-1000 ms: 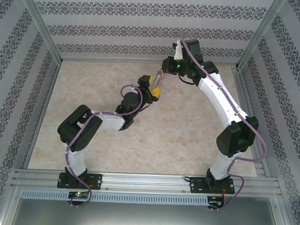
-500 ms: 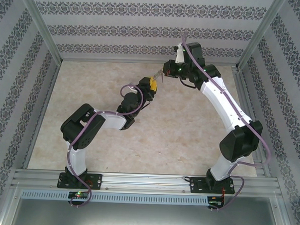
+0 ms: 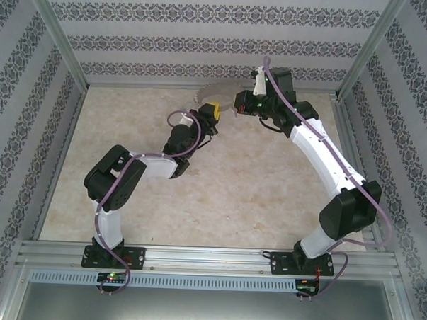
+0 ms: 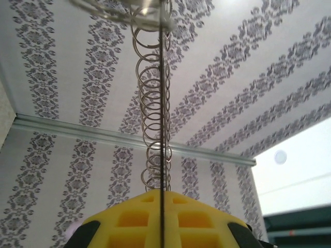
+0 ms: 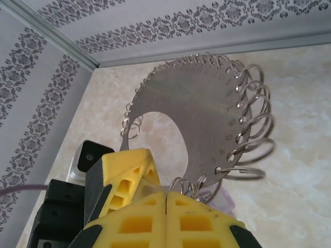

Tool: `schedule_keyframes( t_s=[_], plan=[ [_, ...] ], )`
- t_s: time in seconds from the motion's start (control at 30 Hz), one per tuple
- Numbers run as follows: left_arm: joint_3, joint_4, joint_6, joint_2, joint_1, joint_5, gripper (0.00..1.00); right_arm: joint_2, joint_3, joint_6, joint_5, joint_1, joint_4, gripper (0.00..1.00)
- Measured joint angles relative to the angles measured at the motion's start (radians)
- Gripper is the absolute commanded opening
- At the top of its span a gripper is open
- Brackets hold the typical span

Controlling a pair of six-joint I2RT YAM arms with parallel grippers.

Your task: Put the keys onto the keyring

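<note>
Left hand (image 4: pixel 161 202) is clamping keyring (image 5: pixel 207 119) edge-on. Right wrist is showing its flat face, right hand (image 5: pixel 165 202) closed just below.

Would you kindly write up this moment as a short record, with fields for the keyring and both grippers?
keyring: flat grey hoop, held above the table
loops: silvery, fringing the keyring's rim
left gripper: shut on the keyring's thin edge
right gripper: shut, tips at the loops on the lower rim; whether it pinches one is unclear
</note>
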Motion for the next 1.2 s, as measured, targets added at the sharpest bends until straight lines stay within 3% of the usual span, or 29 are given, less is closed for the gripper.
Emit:
schedule_keyframes(
  t_s=[0.03,0.13,0.23,0.5,0.67,0.97,1.2],
  plan=[
    [0.015,-0.003,0.029,0.000,0.011,0.025,0.00,-0.009,-0.011,0.004,0.000,0.000,0.016,0.03],
    [0.075,-0.013,0.114,0.003,0.042,0.098,0.00,-0.050,-0.049,0.023,-0.012,-0.002,0.053,0.31],
    [0.157,-0.020,0.198,0.013,0.081,0.177,0.00,-0.116,-0.102,0.027,-0.032,0.001,0.061,0.40],
    [0.391,-0.159,0.499,0.021,0.165,0.459,0.00,-0.371,-0.309,0.067,-0.040,-0.130,0.127,0.45],
    [0.472,-0.462,0.853,-0.039,0.168,0.595,0.00,-0.435,-0.392,0.088,-0.034,-0.207,0.167,0.46],
    [0.490,-0.966,1.567,-0.235,0.127,0.616,0.00,-0.432,-0.537,0.106,-0.065,-0.218,0.280,0.50],
    [0.497,-1.148,1.868,-0.323,0.080,0.583,0.00,-0.406,-0.597,0.166,-0.167,-0.217,0.436,0.59]
  ],
)
